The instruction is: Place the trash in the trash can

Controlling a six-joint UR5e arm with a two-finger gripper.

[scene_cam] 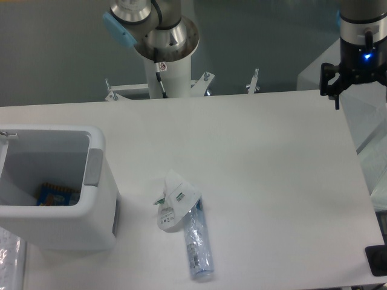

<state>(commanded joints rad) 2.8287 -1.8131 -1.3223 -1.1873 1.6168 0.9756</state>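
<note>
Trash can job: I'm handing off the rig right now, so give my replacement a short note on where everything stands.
Pincer: up at the far right edge of the table, holding nothing; it is open.
Bottle: lying on the table near the front edge, to the right of the trash can.
Wrapper: on the table, touching the bottle's upper end.
Done: neither piece is in the can yet; something colourful already lies inside it.
Left: pick up both pieces and drop them in.
</note>
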